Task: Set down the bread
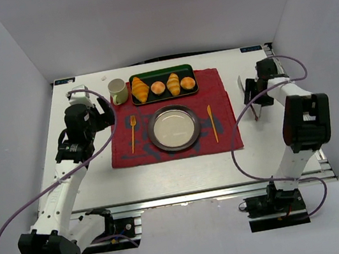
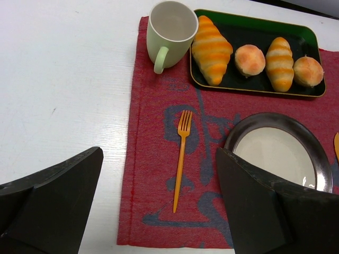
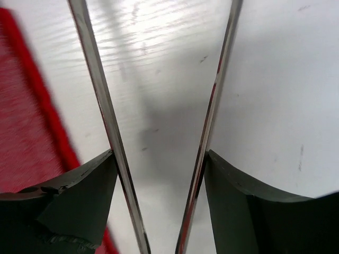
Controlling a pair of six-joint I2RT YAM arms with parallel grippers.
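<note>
**Tongs in the right gripper, bread on the far tray**

The bread [image 1: 173, 84], the slimmer of two croissants, lies in the tray [image 1: 160, 71] at the far edge of the mat [image 1: 216, 94]. It sits between two buns [image 1: 158, 88], with the big croissant [image 1: 140, 89] at the tray's left end. Nothing touches it.

The right gripper [image 3: 159, 159] is well to the right of the mat, low over bare table [image 1: 101, 183]. Its fingers [image 3: 90, 180] press from outside on both arms of a pair of tongs [image 3: 103, 106], which splay open away from the wrist. It looks like a grip on the tool, probably so the bread can be lifted without being crushed.

The left gripper [image 2: 159, 152] is near the mat's left edge, jaws wide apart and holding nothing, seemingly kept out of the way.

The plate [image 1: 152, 131] sits empty in the middle of the mat, the likely target, with a fork [image 1: 133, 133] to its left, a knife [image 1: 212, 123] to its right and a cup [image 1: 118, 90] left of the tray.

The table is white and matte, and plain pale walls close in three sides.
</note>
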